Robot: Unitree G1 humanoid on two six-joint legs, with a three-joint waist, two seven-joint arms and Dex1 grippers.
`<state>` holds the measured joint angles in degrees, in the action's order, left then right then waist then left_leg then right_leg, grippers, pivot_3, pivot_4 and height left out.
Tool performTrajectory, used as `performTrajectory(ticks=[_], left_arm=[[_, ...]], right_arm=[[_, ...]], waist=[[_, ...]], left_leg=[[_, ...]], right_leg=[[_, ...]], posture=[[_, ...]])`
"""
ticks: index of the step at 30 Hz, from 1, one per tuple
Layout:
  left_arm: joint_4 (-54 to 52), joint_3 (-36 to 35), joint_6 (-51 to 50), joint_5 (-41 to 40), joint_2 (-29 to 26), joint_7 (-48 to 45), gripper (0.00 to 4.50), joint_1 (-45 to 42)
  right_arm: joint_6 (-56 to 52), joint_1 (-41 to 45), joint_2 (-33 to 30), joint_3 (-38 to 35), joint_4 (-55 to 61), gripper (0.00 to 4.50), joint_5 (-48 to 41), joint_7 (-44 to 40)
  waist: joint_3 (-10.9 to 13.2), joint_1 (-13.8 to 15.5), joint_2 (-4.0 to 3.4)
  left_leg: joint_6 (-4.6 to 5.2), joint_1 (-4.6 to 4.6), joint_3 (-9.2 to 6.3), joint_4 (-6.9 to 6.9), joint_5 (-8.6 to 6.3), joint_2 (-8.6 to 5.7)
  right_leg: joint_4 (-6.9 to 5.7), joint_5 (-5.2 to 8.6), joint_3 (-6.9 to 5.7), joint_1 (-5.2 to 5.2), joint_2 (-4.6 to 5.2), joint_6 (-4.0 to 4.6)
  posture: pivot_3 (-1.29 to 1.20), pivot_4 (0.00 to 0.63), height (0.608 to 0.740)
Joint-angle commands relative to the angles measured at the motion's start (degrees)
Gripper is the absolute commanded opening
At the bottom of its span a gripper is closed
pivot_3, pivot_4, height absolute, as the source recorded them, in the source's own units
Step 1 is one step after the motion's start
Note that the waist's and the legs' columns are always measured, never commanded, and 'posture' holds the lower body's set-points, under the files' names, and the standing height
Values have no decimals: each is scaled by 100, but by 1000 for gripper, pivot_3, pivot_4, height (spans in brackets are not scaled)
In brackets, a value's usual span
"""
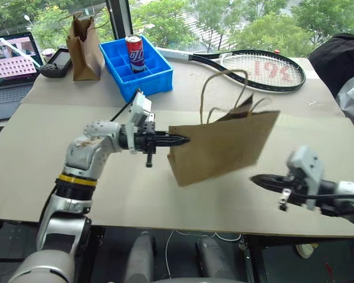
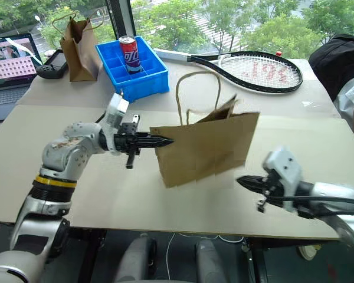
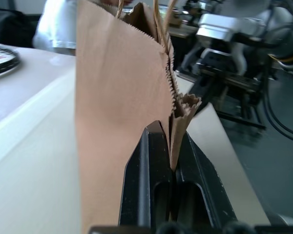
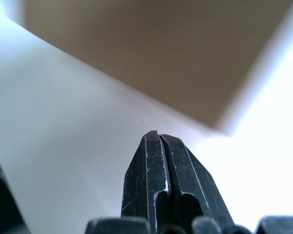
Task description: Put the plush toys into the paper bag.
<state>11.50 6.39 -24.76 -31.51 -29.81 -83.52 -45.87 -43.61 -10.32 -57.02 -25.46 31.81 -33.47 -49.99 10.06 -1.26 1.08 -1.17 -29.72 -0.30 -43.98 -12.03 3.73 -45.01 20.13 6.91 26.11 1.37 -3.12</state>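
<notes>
Bag pinched, lifted off the worktop (image 1: 135,200)
Your left hand (image 1: 184,140) is clamped on the paper bag (image 1: 224,147) edge, holding it tilted; your right hand (image 1: 255,178) is closed, empty, beside it.

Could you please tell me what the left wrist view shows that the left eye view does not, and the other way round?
Left wrist view alone: the left gripper shut on the serrated top edge of the paper bag. Left eye view alone: the blue bin with a soda can, a smaller paper bag, a laptop and the right gripper, shut and holding nothing. Both: the bag, the table and the tennis racket.
</notes>
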Motion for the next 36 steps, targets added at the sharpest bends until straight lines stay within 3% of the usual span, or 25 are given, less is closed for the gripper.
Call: performTrajectory(ticks=[1,8,15,19,23,27,29,33,36], left_arm=[[504,201,613,137,-62,-825,61,-417],[1189,765,1395,269,-171,-898,61,-641],[1263,697,1350,502,-122,-898,61,-475],[1061,678,1090,328,-362,-896,977,-386],[750,524,872,134,-869,-898,2277,-164],[429,-41,286,-106,-1330,-824,3727,170],[240,-586,-120,-340,-1444,-264,4362,499],[-316,-1438,-1315,-873,-1560,760,4450,1361],[-868,-1581,-1226,-565,-1521,1388,4450,2136]], right_arm=[[363,-211,-96,-549,-145,0,261,-207],[418,-314,-22,-690,-147,0,324,-246],[452,-125,-62,-584,-238,0,383,-150],[376,23,-100,-535,-303,0,344,-210],[181,83,-159,-594,-248,0,198,-302],[82,-26,-113,-844,-261,0,76,-384],[70,-53,170,-1028,-272,0,-107,-272],[360,-323,826,-1304,-178,0,-224,-114],[643,-421,1369,-1331,-177,0,-234,130]], waist=[[0,-1,0],[1,-65,1],[1,-90,1],[1,-101,1],[1,-133,1],[1,-137,0],[0,-125,0],[0,-106,2],[-1,-111,1]], left_leg=[[0,3,0,0,0,0],[0,1,0,5,0,1],[1,-1,-1,1,0,0],[1,-1,-1,1,0,1],[1,1,-1,3,0,3],[1,3,-1,5,0,6],[1,3,-1,4,0,6],[0,1,-3,1,0,8],[0,2,-3,3,0,9]], right_leg=[[0,1,0,-2,-1,-2],[-1,2,2,-1,0,-3],[-1,2,2,-2,0,-4],[-2,2,1,-2,0,-4],[-4,2,1,0,-1,-3],[-7,1,1,0,-2,0],[-6,2,0,-1,-1,-2],[-6,2,-3,-3,0,-3],[-5,3,-3,-2,1,-4]], posture=[[0,150,663],[0,150,663],[0,150,663],[0,150,663],[0,150,663],[0,150,663],[0,150,663],[0,150,663],[0,150,663]])
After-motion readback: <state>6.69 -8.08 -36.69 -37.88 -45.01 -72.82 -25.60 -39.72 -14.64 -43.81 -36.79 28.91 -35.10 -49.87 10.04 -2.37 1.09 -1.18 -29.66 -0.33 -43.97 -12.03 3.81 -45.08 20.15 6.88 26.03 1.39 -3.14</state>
